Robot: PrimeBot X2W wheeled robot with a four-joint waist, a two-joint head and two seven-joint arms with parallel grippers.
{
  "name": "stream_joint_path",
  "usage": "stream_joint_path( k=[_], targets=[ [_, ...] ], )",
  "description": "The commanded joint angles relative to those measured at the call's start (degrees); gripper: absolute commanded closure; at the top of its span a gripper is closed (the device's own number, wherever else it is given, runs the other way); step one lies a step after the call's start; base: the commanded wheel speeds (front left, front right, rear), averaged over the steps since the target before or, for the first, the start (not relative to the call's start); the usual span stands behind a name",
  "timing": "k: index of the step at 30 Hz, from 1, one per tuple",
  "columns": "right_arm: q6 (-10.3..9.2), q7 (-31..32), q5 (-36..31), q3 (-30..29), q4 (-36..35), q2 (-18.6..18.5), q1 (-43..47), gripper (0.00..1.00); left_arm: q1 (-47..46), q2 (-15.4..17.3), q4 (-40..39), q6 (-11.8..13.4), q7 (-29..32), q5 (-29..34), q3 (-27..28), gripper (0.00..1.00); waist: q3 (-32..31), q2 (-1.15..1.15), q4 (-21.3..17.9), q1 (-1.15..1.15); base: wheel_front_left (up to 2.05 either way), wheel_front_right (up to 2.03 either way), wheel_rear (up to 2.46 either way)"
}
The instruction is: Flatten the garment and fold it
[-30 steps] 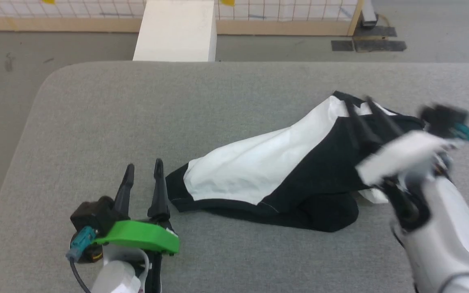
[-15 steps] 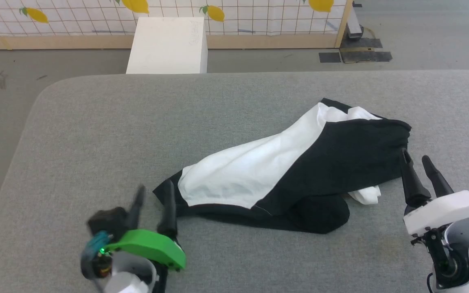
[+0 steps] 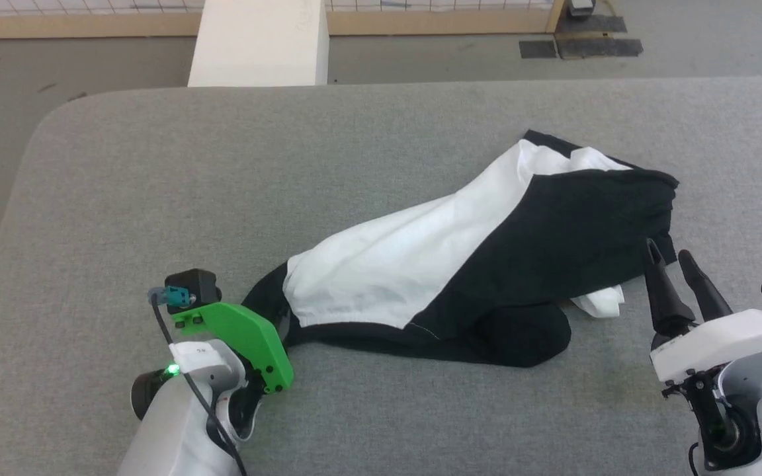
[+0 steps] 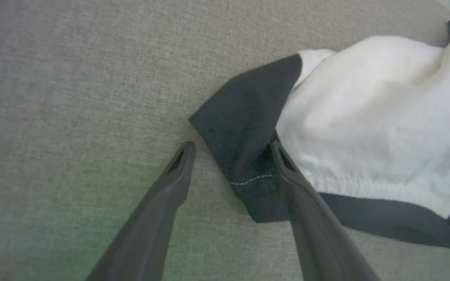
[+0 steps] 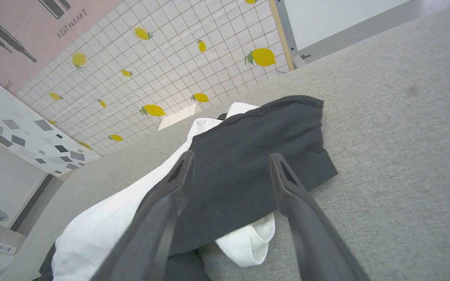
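Crumpled garment (image 3: 407, 271); left gripper (image 4: 233, 146), wide open and empty, straddles its black corner (image 4: 240, 128) (right gripper (image 3: 667, 251) likewise open); it should pinch one layer only.

Left claw (image 4: 231, 145) lowered, straddling garment (image 3: 421, 264) corner

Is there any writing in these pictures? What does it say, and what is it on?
"RESTAURANT": on the pink poster with bottle drawings, right wrist view.
Second word at that poster's edge: cut off, unreadable.
White label, lower left of that view: too small to read.
The garment: no writing visible.
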Motion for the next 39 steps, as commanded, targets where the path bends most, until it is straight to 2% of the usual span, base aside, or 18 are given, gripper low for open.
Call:
stream_joint_path(
  k=[1,2,11,20,25,29,32,35,39],
  targets=[
    [-0.08,-0.6,0.2,-0.3,0.3,0.0,-0.7,0.0,-0.8,0.1,0.0,-0.1,-0.4,-0.6,0.1,0.56,0.9,0.0,-0.9,0.0,0.0,0.0,0.0],
    [-0.08,-0.8,0.2,-0.6,0.3,0.0,-0.7,0.0,-0.9,0.1,-0.1,-0.3,-0.9,-0.7,0.1,1.0,1.1,0.0,-0.9,0.0,0.0,0.0,0.0],
    [-0.08,-1.8,0.1,-1.0,1.7,0.0,-0.7,0.0,-3.8,0.4,-3.3,-2.6,-7.4,-2.1,2.1,1.0,0.3,0.0,0.0,0.0,0.0,0.0,0.0],
    [-0.08,-1.9,0.1,-0.3,2.9,0.0,-1.4,0.0,-23.5,2.4,-8.7,-5.9,-12.1,-0.9,2.7,1.0,-1.2,0.0,1.6,0.0,0.0,0.0,0.0],
    [-0.08,-2.3,0.4,0.2,3.4,0.0,-1.2,0.0,-28.5,3.1,-13.2,-6.4,-12.5,-0.6,2.8,1.0,-1.3,0.0,1.4,0.0,0.0,0.0,0.0],
    [-0.08,-2.8,0.7,0.1,4.3,0.0,-0.3,0.0,-22.9,2.3,-17.4,-6.9,-10.5,-1.5,0.7,1.0,-1.5,0.0,1.4,0.0,0.0,0.0,0.0],
    [-0.08,-3.1,0.7,0.0,5.0,0.0,0.3,0.0,-13.3,0.9,-19.2,-7.0,-7.7,-3.1,-2.7,1.0,-1.7,0.0,1.6,0.0,0.0,0.0,0.0],
    [-0.08,-3.3,0.7,-0.1,5.5,0.0,0.7,0.0,-0.8,-0.6,-18.9,-6.3,-4.7,-6.2,-6.5,1.0,-1.8,0.0,1.8,0.0,0.0,0.0,0.0],
    [-0.08,-3.2,0.7,0.2,6.1,0.0,0.4,0.0,7.8,-1.1,-16.8,-5.1,-1.4,-7.4,-10.4,1.0,-1.9,0.0,2.2,0.0,0.0,0.0,0.0]
  ],
)
